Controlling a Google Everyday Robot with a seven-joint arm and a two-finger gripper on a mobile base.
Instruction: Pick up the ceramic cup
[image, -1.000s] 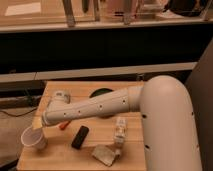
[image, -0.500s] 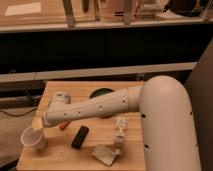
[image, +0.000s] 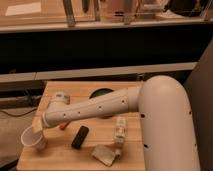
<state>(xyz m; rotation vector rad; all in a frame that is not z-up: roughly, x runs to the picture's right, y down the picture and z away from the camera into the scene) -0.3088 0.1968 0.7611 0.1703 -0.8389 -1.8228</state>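
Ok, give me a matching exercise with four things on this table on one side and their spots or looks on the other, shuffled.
Things:
1. ceramic cup
2. green bowl
3. black block
4. claw

Descriptions:
A. dark, flat on the wood at mid-table
B. at the arm's tip, right over the cup's rim
C. white, near the table's front left corner
D. partly hidden behind the arm, toward the back

Pairs: 1-C, 2-D, 3-A, 4-B

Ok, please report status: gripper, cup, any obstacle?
Gripper at the ceramic cup rim, near left table corner. Cup upright on table. Black object beside, not blocking.
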